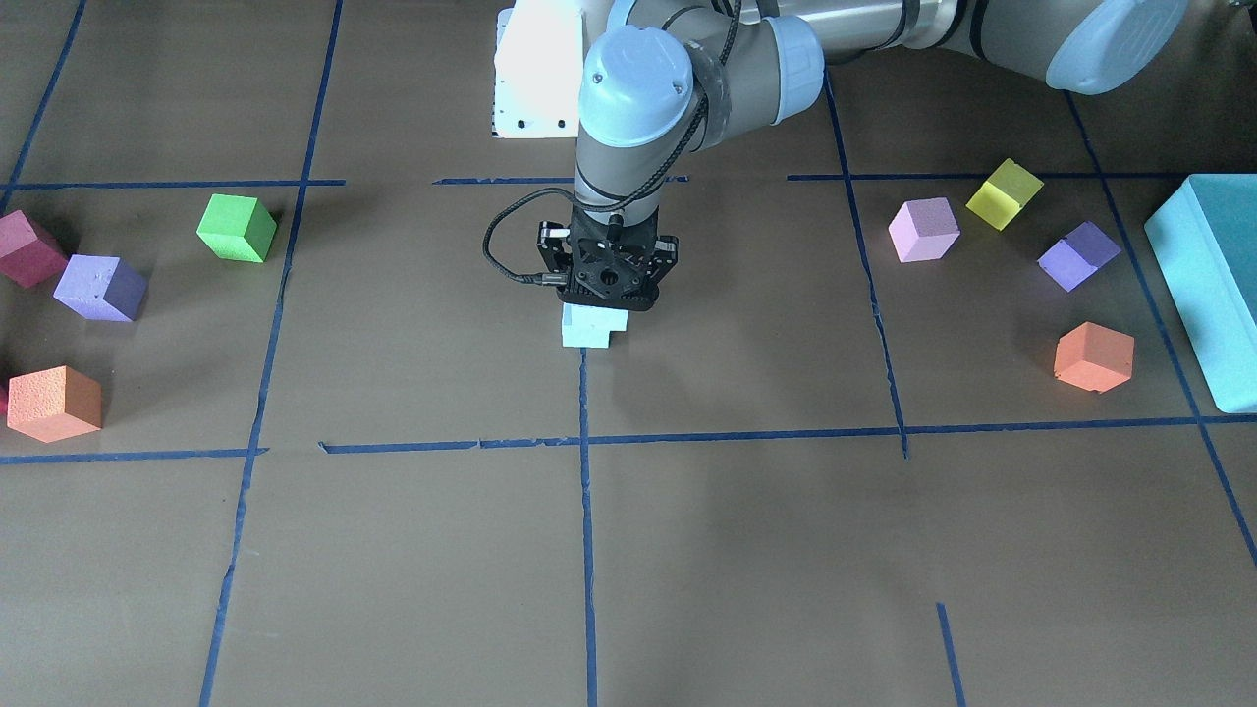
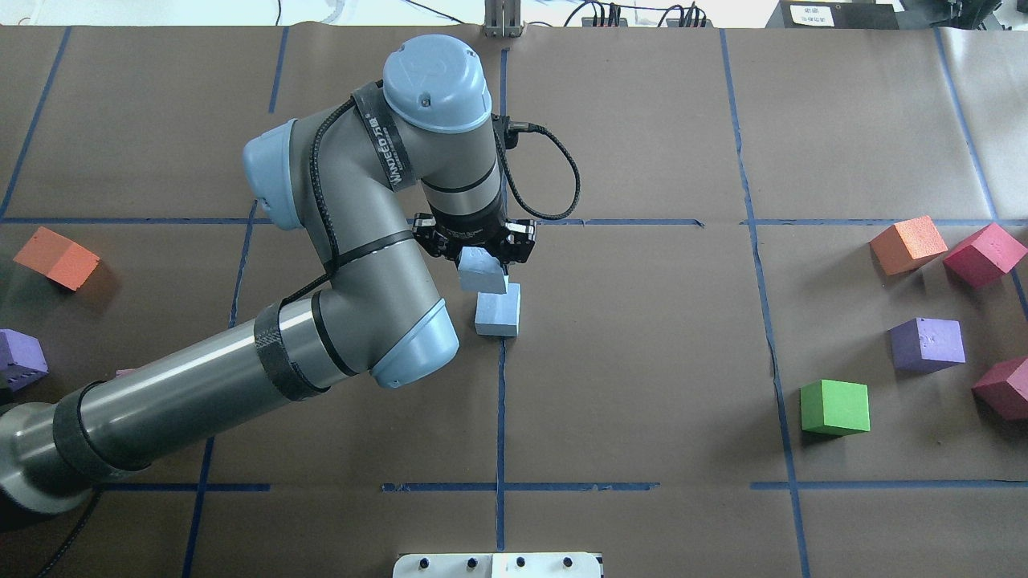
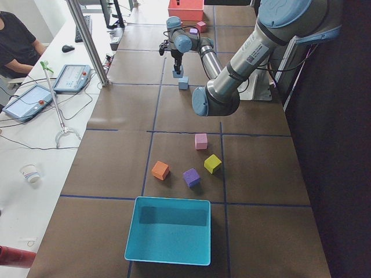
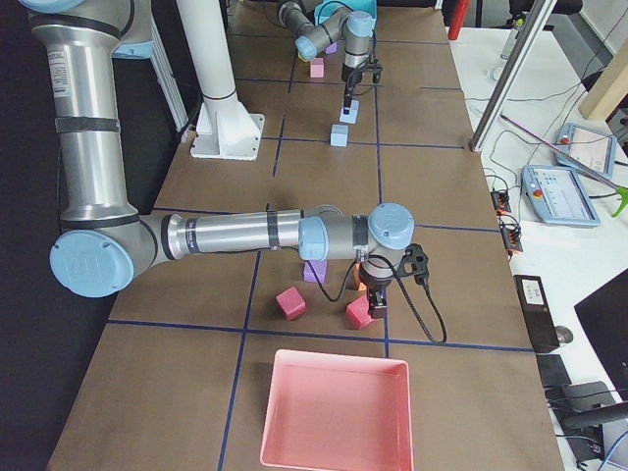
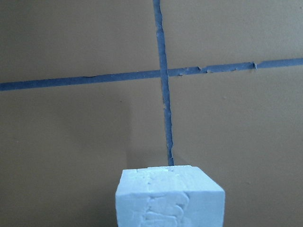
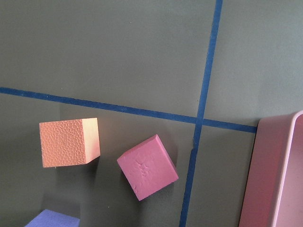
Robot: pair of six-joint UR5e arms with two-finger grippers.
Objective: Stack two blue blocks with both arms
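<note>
My left gripper (image 2: 479,255) is shut on a pale blue block (image 2: 482,273) and holds it a little above the table near the centre. The second blue block (image 2: 498,313) lies on the table just beneath it, slightly offset toward my side. In the front view the gripper (image 1: 606,295) hides most of both blocks (image 1: 593,330). The left wrist view shows the held block (image 5: 170,197) at the bottom edge. My right gripper (image 4: 376,306) shows only in the exterior right view, over crimson cubes (image 4: 358,314); I cannot tell whether it is open or shut.
Green (image 2: 835,407), purple (image 2: 928,343), orange (image 2: 907,243) and crimson (image 2: 984,253) cubes lie on my right. Pink (image 1: 923,229), yellow (image 1: 1004,193), purple (image 1: 1078,255) and orange (image 1: 1093,356) cubes lie on my left beside a teal bin (image 1: 1208,285). A pink tray (image 4: 334,412) stands near my right gripper.
</note>
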